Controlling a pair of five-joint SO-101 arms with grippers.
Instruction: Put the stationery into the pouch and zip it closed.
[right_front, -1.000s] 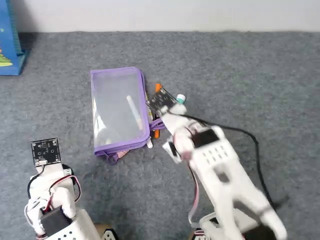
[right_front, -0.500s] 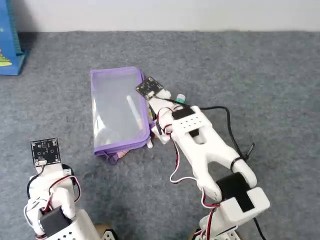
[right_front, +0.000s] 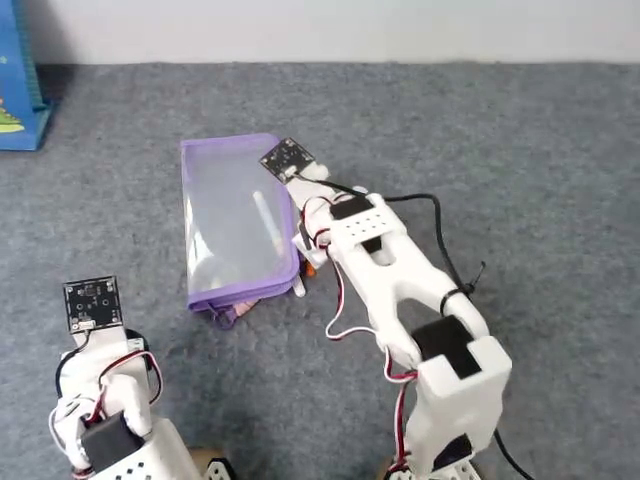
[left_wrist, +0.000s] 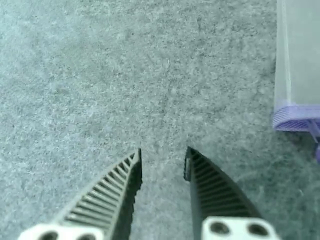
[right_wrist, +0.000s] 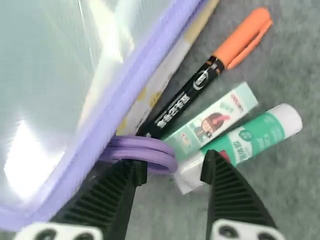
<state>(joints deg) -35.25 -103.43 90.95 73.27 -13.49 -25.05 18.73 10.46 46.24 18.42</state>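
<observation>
Right wrist view: the clear, purple-edged pouch (right_wrist: 65, 75) is seen lying flat on the grey tabletop (right_wrist: 292, 45). 3 items are laid just beside its zip edge: an orange-capped marker (right_wrist: 210, 70), a small green packet (right_wrist: 215, 120) and a glue stick (right_wrist: 255, 132). The right gripper (right_wrist: 172, 164) is held over the pouch's purple loop (right_wrist: 145, 151) with its fingers open. The left gripper (left_wrist: 162, 160) is held near a pouch corner, its fingers parted.

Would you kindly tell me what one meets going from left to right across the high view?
blue box → left arm → pouch → right arm
</observation>
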